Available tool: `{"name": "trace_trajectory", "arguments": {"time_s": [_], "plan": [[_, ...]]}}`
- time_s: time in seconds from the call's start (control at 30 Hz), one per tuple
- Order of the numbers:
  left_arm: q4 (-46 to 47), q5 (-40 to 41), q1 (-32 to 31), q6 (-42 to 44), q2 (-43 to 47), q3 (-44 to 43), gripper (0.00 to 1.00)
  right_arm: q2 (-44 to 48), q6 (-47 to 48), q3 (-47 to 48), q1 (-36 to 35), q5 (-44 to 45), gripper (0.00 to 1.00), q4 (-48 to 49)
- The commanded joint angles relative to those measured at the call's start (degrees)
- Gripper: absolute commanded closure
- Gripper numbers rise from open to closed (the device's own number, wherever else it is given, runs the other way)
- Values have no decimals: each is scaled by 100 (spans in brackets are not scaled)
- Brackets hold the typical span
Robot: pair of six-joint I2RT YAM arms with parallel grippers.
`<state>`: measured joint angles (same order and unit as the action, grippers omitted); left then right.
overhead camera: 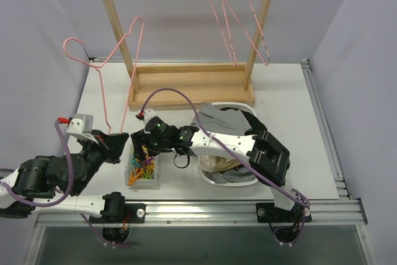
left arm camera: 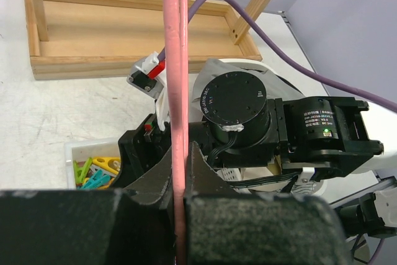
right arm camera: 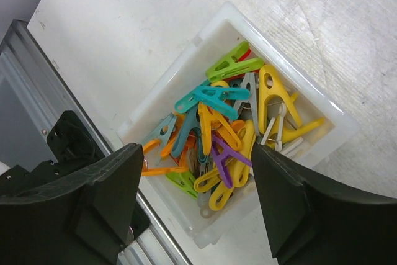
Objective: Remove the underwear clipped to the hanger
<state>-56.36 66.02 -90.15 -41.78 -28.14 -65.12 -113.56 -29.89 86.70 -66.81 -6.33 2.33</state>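
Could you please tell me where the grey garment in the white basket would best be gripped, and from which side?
I would pinch the raised fold of the grey garment where it heaps over the far rim of the white basket, coming straight down from above. That fold stands proud and uncovered, while the nearer part lies under the right arm.

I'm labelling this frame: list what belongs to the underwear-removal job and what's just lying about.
Job: pink wire hanger held in left pincer; grey cloth garment; clear plastic box of coloured clips.
Lying about: wooden rack; two pink wire hangers hanging on it.
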Motion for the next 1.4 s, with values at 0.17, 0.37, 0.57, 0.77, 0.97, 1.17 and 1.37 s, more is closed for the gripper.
{"name": "trace_trajectory", "arguments": {"time_s": [0.17, 0.37, 0.57, 0.77, 0.97, 1.17, 1.37], "plan": [[55, 166, 15, 74, -366, -334, 98, 2115, -69, -890, -43, 1684, 21, -758], [-754, 394, 50, -226, -1411, -1256, 98, 4603, -649, -2226, -52, 2794, 18, -1700], [-403, -1582, 1610, 792, -2483, -2249, 98, 5818, -624, -2263, -52, 3137, 15, -2148], [28, -4093, 4194, 1812, -3513, -2767, 98, 6336, -500, -2279, -52, 3243, 14, -2333], [47, -4640, 5145, 2692, -4813, -4556, 97, 6741, -483, -2403, -52, 3296, 12, -2395], [-445, -5466, 6017, 3053, -6421, -6554, 98, 6961, -395, -2447, -43, 3313, 11, -2430], [-1543, -5959, 6387, 3141, -8039, -8770, 98, 7224, -325, -2473, -34, 3410, 8, -2553]]}}
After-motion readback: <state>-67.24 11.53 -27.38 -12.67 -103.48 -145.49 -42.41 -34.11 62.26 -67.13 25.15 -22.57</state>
